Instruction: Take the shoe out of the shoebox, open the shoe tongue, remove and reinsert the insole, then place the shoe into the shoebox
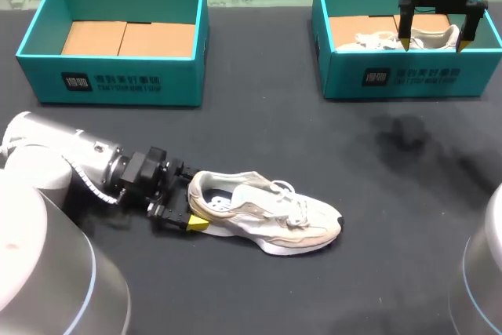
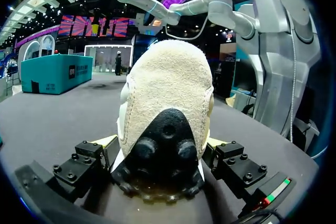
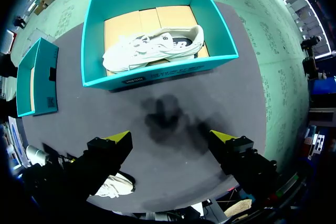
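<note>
Yellow-tipped fingers of the left gripper [image 1: 190,198] are being pressed against both sides of the heel of the shoe [image 1: 271,209] on the table [image 1: 259,131]. The right gripper [image 1: 435,43] is being held wide open above the table in front of the right box [image 1: 408,76], in which a second shoe [image 3: 152,45] is being kept.

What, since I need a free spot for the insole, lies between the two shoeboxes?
Nothing: the head view shows only bare dark table between the left shoebox and the right shoebox.
</note>
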`<state>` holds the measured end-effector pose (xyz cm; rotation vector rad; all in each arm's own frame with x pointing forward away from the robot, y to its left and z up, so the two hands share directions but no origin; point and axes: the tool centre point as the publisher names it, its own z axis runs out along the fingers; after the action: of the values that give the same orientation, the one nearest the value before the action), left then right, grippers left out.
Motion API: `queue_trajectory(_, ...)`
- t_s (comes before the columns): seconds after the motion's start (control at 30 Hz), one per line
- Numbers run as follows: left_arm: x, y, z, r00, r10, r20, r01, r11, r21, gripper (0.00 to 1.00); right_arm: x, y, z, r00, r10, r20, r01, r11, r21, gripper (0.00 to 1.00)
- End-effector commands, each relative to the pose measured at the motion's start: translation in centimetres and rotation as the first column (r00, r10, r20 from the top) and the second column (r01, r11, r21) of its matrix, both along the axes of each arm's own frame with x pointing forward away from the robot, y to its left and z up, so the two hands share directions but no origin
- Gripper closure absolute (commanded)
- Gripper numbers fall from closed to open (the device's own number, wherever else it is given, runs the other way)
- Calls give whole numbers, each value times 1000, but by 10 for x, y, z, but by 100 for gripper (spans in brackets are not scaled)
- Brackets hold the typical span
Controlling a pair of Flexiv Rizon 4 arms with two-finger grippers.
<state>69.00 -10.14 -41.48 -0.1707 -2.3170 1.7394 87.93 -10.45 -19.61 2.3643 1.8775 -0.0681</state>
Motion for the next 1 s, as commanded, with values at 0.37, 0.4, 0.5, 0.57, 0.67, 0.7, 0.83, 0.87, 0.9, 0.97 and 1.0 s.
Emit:
queue_trajectory(0.37,-2,-12,-8,1000,-2,3,2,1000,15,31,0,0,-1,1000,0,1,0,1000,0,0)
queue_trajectory(0.4,-2,-12,-8,1000,-1,5,1,1000,15,64,0,0,-1,1000,0,1,0,1000,0,0)
queue_trajectory(0.5,-2,-11,-8,1000,2,13,-2,1000,13,100,0,0,-1,1000,0,1,0,1000,0,0)
queue_trajectory(0.57,-2,-10,-7,1000,6,17,-7,1000,11,100,0,0,-1,1000,0,1,0,1000,0,0)
queue_trajectory(0.67,-1,-7,-6,999,36,23,-36,999,7,100,0,0,-1,1000,0,1,0,1000,0,0)
queue_trajectory(0.7,-1,-6,-5,999,47,22,-47,999,5,100,0,0,-1,1000,0,1,0,1000,0,0)
queue_trajectory(0.83,0,0,-4,995,97,19,-97,995,4,100,0,0,-1,1000,0,1,0,1000,0,0)
queue_trajectory(0.87,0,1,-4,994,104,22,-105,994,7,100,0,0,-1,1000,0,1,0,1000,0,0)
queue_trajectory(0.9,0,2,-4,993,115,22,-115,993,7,100,0,0,-1,1000,0,1,0,1000,0,0)
queue_trajectory(0.97,1,4,-4,991,130,26,-130,991,9,100,0,0,-1,1000,0,1,0,1000,0,0)
queue_trajectory(1.0,1,6,-4,990,136,30,-136,991,8,100,0,0,-1,1000,0,1,0,1000,0,0)
